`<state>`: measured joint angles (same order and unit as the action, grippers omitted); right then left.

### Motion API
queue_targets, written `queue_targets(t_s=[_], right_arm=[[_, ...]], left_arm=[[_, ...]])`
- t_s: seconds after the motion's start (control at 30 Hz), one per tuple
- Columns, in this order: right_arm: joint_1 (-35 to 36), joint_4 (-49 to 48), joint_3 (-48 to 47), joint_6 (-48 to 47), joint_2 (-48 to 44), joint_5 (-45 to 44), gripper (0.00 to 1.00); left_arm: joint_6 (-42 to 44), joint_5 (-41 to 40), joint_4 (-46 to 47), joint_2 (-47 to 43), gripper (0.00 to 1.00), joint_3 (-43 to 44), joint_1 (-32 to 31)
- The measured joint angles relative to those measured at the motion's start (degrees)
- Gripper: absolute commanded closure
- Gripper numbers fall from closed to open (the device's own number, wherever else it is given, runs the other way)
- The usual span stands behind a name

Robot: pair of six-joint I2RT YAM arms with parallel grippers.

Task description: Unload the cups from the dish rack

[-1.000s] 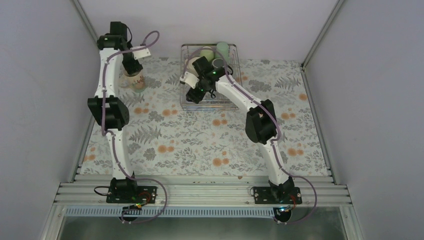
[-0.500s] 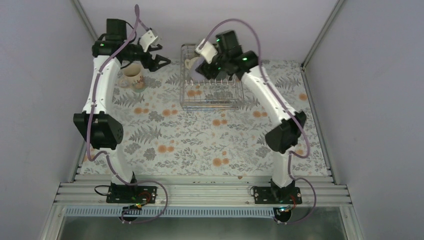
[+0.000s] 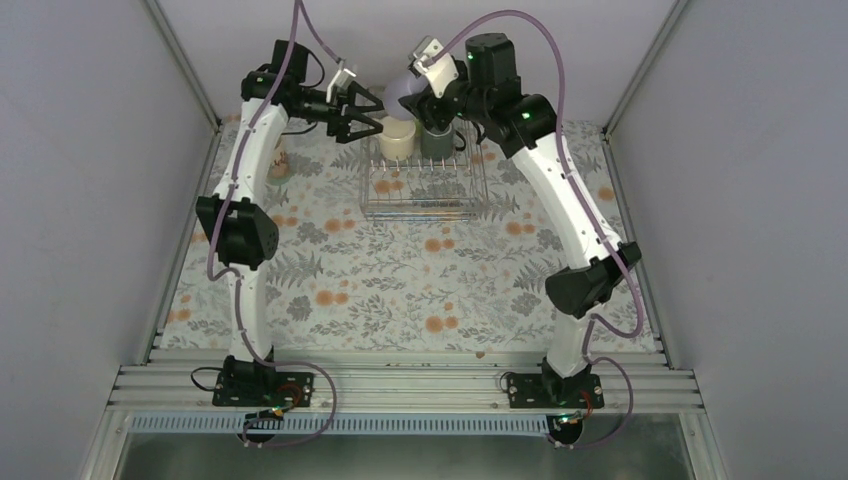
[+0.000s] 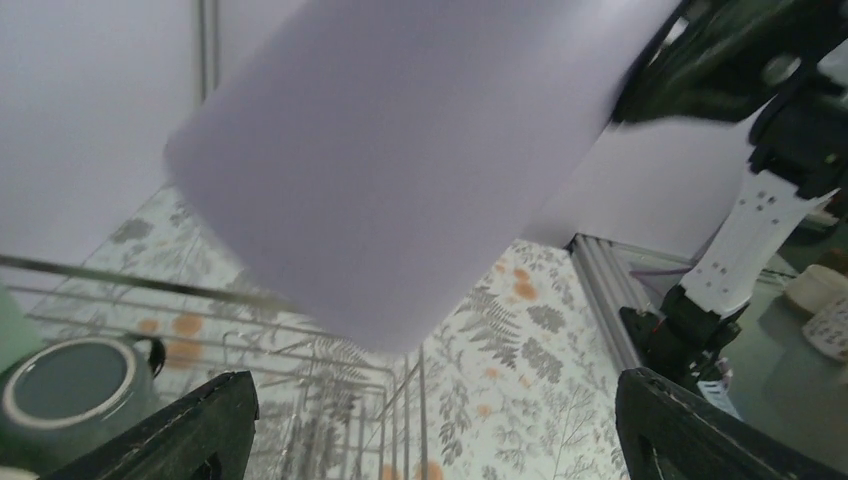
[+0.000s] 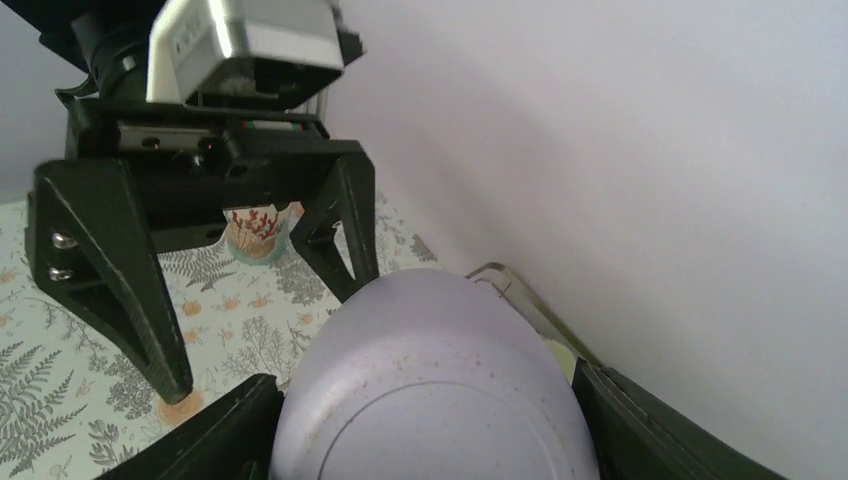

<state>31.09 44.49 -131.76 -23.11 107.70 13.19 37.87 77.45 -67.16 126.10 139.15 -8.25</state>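
Cups are showing in three places. A lavender cup [image 4: 400, 170] is hanging in the air at 12 o'clock of the table [image 3: 400, 290], above the far rim of the dish rack [image 3: 420, 208]. The right end effector [image 5: 425, 410] is clamping it, one finger pressing on each side. The cup's ringed base is facing the right wrist camera, and its body is lying tilted rather than upright. The left end effector [image 4: 435, 380] is pointing at it from 9 o'clock with its fingers [image 4: 200, 430] spread wide apart. The cup is filling the space ahead of them, and I cannot tell whether either finger is touching it.

The dish rack is sitting on the table at 12 o'clock. A cream cup [image 3: 397, 140] is standing upside down at the rack's 11 o'clock corner. A dark grey-green mug [image 4: 70, 385] is standing just beside it, mouth down, with its pale base ring and small handle showing. A sliver of pale green [image 4: 6, 335] is peeking in beside the mug, too little to name. In the top view the right arm is covering the rack's 1 o'clock corner.

A beige cup with red markings [image 5: 255, 230] is standing upright on the table at 10 o'clock, outside the rack and apart from it.
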Motion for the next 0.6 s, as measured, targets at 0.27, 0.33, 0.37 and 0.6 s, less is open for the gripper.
queue_targets(t_s=[0.27, 0.33, 0.37, 0.6], right_arm=[[-0.13, 0.37, -0.11, 0.81, 1.77, 0.17, 0.58], [-0.15, 0.22, -0.11, 0.98, 1.77, 0.26, 0.57], [-0.15, 0.13, -0.11, 1.14, 1.77, 0.48, 0.57], [-1.66, -0.11, -0.63, 4.00, 2.32, 3.85, 0.55]], left_arm=[[-5.16, 5.09, 2.60, 2.95, 0.11, 3.32, -2.45], [-7.30, 6.19, 5.16, 2.95, 0.12, 2.05, -2.82], [-8.35, 6.91, 6.32, 2.95, 0.13, 1.51, -2.97], [-13.62, 8.59, 10.99, 2.99, 0.20, 1.31, -3.21]])
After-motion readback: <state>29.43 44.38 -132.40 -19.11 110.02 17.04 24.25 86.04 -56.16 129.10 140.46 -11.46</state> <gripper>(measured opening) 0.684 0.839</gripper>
